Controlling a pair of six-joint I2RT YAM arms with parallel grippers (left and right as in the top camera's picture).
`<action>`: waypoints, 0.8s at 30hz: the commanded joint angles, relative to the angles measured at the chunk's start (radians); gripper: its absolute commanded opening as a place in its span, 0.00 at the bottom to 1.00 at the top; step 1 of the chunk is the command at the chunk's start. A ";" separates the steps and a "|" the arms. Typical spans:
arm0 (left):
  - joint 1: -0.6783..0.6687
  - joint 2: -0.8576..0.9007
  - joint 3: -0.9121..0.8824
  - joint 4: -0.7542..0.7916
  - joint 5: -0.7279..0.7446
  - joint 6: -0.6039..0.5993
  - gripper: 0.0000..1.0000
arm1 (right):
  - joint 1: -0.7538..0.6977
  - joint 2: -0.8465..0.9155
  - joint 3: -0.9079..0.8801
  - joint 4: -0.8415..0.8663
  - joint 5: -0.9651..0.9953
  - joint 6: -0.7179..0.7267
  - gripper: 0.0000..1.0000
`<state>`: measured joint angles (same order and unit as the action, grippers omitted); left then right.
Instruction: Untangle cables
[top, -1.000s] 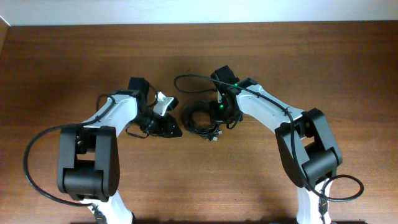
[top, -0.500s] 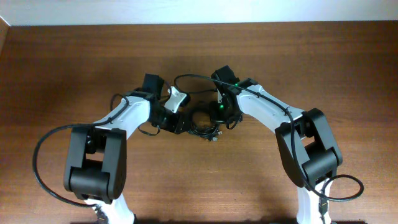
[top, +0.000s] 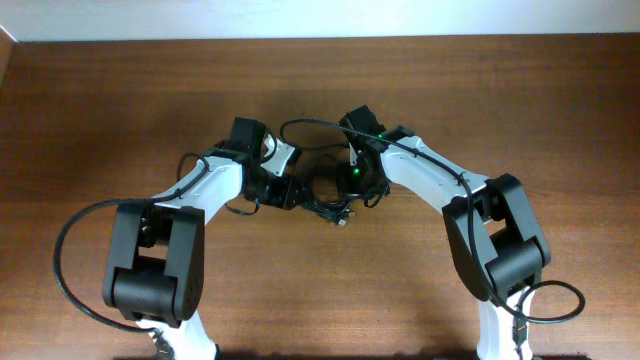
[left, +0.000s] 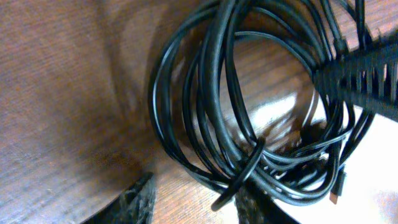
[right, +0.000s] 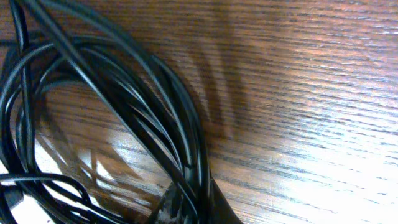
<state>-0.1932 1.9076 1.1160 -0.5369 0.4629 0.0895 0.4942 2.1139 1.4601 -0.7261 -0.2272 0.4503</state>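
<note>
The cables (top: 326, 200) lie as a coiled bundle of thin black cords on the wooden table between my two grippers. My left gripper (top: 289, 192) is at the bundle's left edge. In the left wrist view its jaws (left: 194, 202) are open, with bare wood between them and the coil (left: 205, 112) against the right finger. My right gripper (top: 357, 180) is on the bundle's right side. In the right wrist view its fingers (right: 193, 208) are closed together with several strands (right: 124, 99) running through them. A small plug tip (left: 336, 193) shows at the coil's edge.
The right gripper's ridged black finger (left: 367, 78) shows at the right of the left wrist view, on the coil. A thicker black arm cable (top: 300, 125) arcs above the bundle. The wooden table (top: 320, 290) extends all round.
My left arm has swung right, bringing its gripper from a gap away up to the bundle's left edge. The right arm and the bundle have stayed put.
</note>
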 joint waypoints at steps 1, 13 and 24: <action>0.003 0.009 -0.006 0.051 0.000 -0.030 0.33 | 0.002 0.022 -0.024 0.002 -0.002 0.004 0.08; 0.006 0.009 -0.006 0.094 -0.130 -0.148 0.04 | 0.002 0.022 -0.024 0.021 -0.004 0.003 0.09; 0.006 0.009 -0.006 0.043 -0.127 -0.112 0.13 | -0.142 -0.013 0.029 -0.063 -0.197 -0.079 0.14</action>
<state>-0.1894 1.9076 1.1152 -0.4927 0.3393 -0.0456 0.3538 2.1139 1.4696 -0.7555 -0.5545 0.3866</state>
